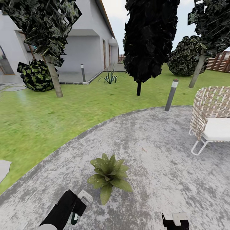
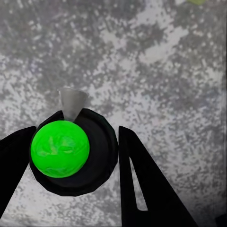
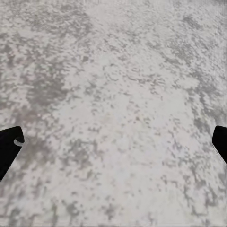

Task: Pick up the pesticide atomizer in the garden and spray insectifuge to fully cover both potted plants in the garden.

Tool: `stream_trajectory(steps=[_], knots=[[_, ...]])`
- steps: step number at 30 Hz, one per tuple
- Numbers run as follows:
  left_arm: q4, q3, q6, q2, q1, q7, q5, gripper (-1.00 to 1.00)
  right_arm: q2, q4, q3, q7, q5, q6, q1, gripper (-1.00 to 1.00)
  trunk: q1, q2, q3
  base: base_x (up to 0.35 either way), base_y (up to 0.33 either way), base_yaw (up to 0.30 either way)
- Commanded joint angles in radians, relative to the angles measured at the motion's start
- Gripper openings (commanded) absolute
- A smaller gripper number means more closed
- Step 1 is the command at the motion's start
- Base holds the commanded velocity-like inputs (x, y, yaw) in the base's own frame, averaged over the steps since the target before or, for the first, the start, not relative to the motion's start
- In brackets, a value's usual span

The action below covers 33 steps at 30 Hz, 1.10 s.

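Note:
One potted plant (image 1: pixel 109 174), a low rosette of broad speckled green leaves, sits on the grey paved patio (image 1: pixel 150 140) just ahead of me; the leaves hide its pot. My left gripper (image 1: pixel 78 206) hangs low to the left of the plant, shut on the pesticide atomizer (image 1: pixel 74 218). In the left wrist view the atomizer (image 2: pixel 60 149) is a bright green ball in a black collar with a grey nozzle, pinched between the black fingers (image 2: pixel 142 184) of the left gripper (image 2: pixel 75 135). My right gripper (image 3: pixel 113 142) is open above bare paving, also low at the right (image 1: pixel 175 221).
A wicker chair (image 1: pixel 212 118) with a white cushion stands at the patio's right edge. A grey bollard lamp (image 1: pixel 171 95) rises at the far rim. Lawn (image 1: pixel 48 115), trees, a white house and a slatted fence (image 1: pixel 220 60) lie beyond.

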Motion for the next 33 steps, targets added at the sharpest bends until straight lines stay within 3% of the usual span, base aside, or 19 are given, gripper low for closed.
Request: stream_trajectory(steps=[1,18,28,33], knots=[[-0.002,0.006,0.001,-0.002,-0.001,-0.010,-0.011,-1.00,0.000,0.001,-0.008,-0.003,0.011,-0.002,0.000,1.00,0.000,0.000,-0.001,0.081,-0.273,0.277],[-0.002,0.007,0.001,-0.002,-0.001,-0.009,-0.011,-1.00,0.000,0.001,-0.008,-0.003,0.011,-0.002,0.000,1.00,0.000,0.000,-0.001,-0.075,-0.265,0.179],[-0.002,0.008,0.001,-0.002,-0.001,-0.009,-0.010,-1.00,0.000,0.001,-0.008,-0.003,0.011,-0.002,0.000,1.00,0.000,0.000,-0.001,-0.030,-0.032,0.276],[-0.002,0.007,0.001,-0.002,-0.001,-0.009,-0.011,-1.00,-0.001,0.001,-0.009,-0.002,0.011,-0.002,0.000,1.00,0.000,0.000,-0.001,0.000,-0.142,0.079]])
